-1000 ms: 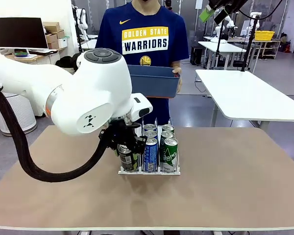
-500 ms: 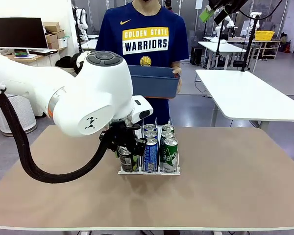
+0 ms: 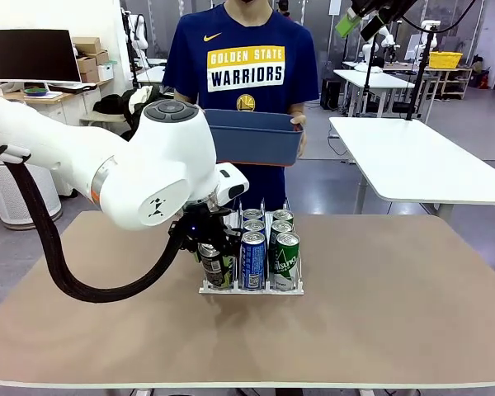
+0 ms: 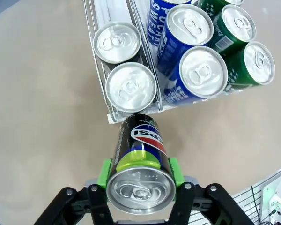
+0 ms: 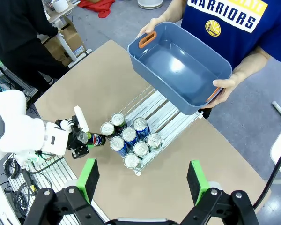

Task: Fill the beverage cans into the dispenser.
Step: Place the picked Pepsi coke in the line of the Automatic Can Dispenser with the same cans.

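Note:
My left gripper (image 4: 139, 177) is shut on a black can (image 4: 139, 150) with a red, white and blue logo, its green pads (image 4: 104, 172) on both sides near the top. The can's foot meets the near end of the dispenser's (image 4: 107, 9) left lane, just in front of two silver-topped cans (image 4: 130, 86). Blue cans (image 4: 202, 70) fill the middle lane and green cans (image 4: 257, 61) the right one. From the front, the left gripper (image 3: 209, 244) holds the black can (image 3: 211, 266) at the dispenser's (image 3: 252, 289) left front corner. My right gripper (image 5: 143, 183) hangs open high above the table.
A person at the far side holds an empty blue-grey tub (image 3: 260, 136) in both hands above the table's far edge, also seen from above as the tub (image 5: 178, 65). The tan tabletop (image 3: 379, 280) lies bare to the right and in front of the dispenser.
The left arm's big joint has sunk a little and shifted right. The black can stays gripped at the left lane's near end. The right gripper has not moved.

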`<state>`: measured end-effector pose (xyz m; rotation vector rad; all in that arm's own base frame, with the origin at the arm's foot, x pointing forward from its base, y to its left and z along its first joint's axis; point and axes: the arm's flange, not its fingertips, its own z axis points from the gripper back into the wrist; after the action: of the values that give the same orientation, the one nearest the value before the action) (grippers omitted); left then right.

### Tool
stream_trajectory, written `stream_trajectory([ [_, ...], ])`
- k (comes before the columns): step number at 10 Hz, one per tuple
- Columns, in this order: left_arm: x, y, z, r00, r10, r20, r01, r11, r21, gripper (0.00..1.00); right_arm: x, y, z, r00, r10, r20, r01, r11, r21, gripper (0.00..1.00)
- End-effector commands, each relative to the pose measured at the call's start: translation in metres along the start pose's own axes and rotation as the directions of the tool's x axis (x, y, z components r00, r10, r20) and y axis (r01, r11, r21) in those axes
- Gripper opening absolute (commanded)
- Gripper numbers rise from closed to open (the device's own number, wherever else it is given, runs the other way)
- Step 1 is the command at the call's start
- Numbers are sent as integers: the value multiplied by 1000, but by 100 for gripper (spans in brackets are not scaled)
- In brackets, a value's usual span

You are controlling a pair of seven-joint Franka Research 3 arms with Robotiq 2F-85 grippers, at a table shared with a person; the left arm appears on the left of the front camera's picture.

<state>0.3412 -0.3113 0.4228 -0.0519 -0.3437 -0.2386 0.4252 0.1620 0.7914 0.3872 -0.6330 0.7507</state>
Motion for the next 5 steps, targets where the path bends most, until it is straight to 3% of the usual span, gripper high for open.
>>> stream_trajectory([
  [1, 20, 8, -4, 999, 14, 33, -13, 1000, -3, 58, 0, 1, 0, 1000, -4, -3, 4, 1000, 0, 100],
  [5, 42, 25, -20, 997, 49, 56, -47, 999, -26, 58, 0, 1, 0, 1000, -4, -3, 4, 1000, 0, 100],
])
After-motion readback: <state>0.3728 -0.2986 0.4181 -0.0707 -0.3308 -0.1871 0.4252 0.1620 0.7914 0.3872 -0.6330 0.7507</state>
